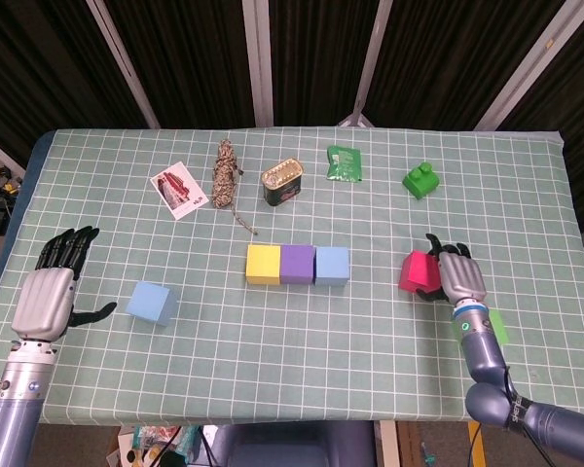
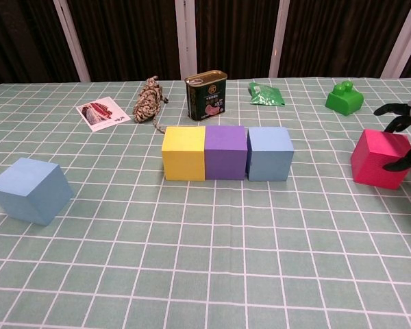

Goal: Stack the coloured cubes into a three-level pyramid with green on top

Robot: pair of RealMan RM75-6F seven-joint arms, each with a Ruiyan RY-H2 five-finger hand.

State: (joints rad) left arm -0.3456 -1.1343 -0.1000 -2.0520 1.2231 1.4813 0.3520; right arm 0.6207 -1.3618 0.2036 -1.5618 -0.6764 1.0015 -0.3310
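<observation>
Checked table (image 1: pixel 526 195): five cubes (image 1: pixel 282 264), two hands (image 1: pixel 461 275).

Looking matt and soft like foam: yellow cube (image 2: pixel 183 153), purple cube (image 2: pixel 225 152), two pale blue cubes (image 2: pixel 270 153) (image 2: pixel 30 190), pink cube (image 2: pixel 379 160). Showing as woven cloth with a printed grid: table cover (image 2: pixel 212 260). Gleaming as metal with a glossy printed label: tin (image 2: pixel 206 96). Shining as smooth plastic: green brick (image 2: pixel 344 98). Appearing rough and fibrous: rope bundle (image 2: pixel 148 100). Glinting as crinkled foil: green packet (image 2: pixel 266 94). Looking like glossy paper: card (image 2: pixel 102 113). Showing grey metal backs with black fingers: left hand (image 1: pixel 47 292), right hand (image 1: pixel 457 274).
</observation>
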